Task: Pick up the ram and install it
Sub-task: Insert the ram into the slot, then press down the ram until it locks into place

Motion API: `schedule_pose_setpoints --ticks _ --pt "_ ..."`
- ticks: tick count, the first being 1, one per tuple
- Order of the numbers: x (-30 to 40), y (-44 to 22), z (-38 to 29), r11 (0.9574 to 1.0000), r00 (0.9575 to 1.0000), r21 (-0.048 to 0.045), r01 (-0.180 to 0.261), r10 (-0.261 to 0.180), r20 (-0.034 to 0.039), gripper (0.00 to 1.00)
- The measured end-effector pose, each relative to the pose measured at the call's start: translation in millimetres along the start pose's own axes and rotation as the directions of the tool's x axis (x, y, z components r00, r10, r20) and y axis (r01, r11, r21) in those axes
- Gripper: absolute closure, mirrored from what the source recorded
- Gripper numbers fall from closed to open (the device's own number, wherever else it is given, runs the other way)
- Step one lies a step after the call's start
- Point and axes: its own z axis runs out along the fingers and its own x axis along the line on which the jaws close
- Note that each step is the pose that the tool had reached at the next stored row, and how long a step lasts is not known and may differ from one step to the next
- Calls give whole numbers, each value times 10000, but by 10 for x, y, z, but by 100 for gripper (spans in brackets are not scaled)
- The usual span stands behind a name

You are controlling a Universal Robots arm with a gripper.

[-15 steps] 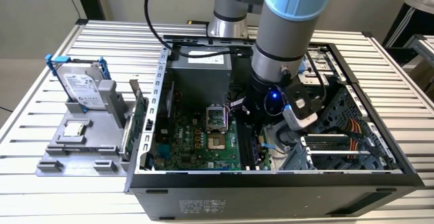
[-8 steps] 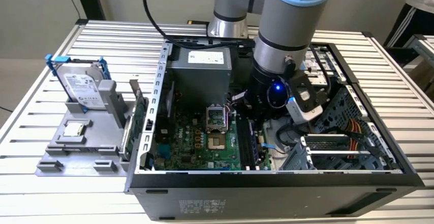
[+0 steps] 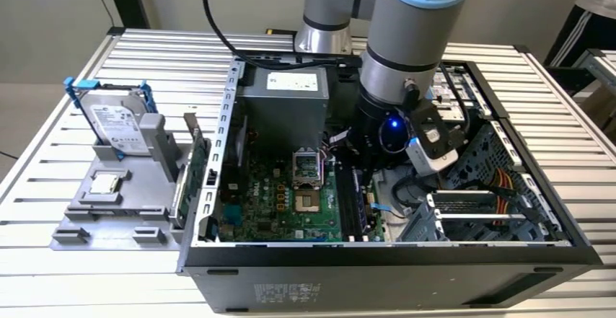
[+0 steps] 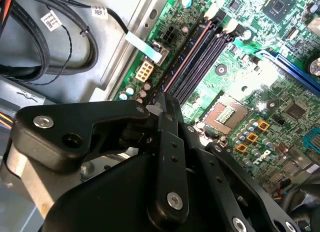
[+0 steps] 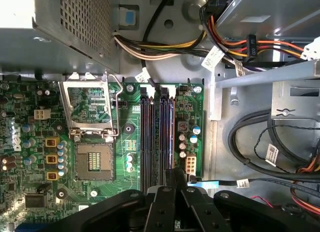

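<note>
One pincer (image 5: 169, 184) closed on ram (image 5: 166, 137), seated in motherboard (image 5: 90, 142) slot.

This looks like a robotics lab or test workshop set up for computer assembly. A black open desktop computer case (image 3: 385, 260) lies on a ribbed silver aluminium-profile table (image 3: 539, 80), its green motherboard (image 3: 279, 202) exposed. A grey and light-blue industrial robot arm (image 3: 409, 37) is mounted on the table. Beside the case, a grey plastic fixture stand (image 3: 115, 202) holds a silver hard drive in a blue frame (image 3: 114, 120), against plain pale walls
</note>
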Motion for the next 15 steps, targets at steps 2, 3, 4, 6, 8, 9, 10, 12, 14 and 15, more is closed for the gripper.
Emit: schedule_pose_setpoints --ticks 2,3,4,6,8,9,10,12,14,15 --pt "0 0 0 10000 10000 -2 0 0 0 100" --pt "0 0 0 10000 10000 -3 0 0 0 100" --pt "0 0 -1 10000 10000 -4 0 0 0 100" --pt "0 0 -1 10000 10000 -7 1 -1 -1 100" --pt "0 -1 0 10000 10000 -13 0 0 0 100" --pt "0 -1 -1 10000 10000 -14 0 0 0 100" --pt "0 -1 0 10000 10000 -15 0 0 0 100" --pt "0 -1 0 10000 10000 -18 0 0 0 100" --pt "0 -1 0 10000 10000 -21 0 0 0 100" --pt "0 -1 0 10000 10000 -23 0 0 0 100"
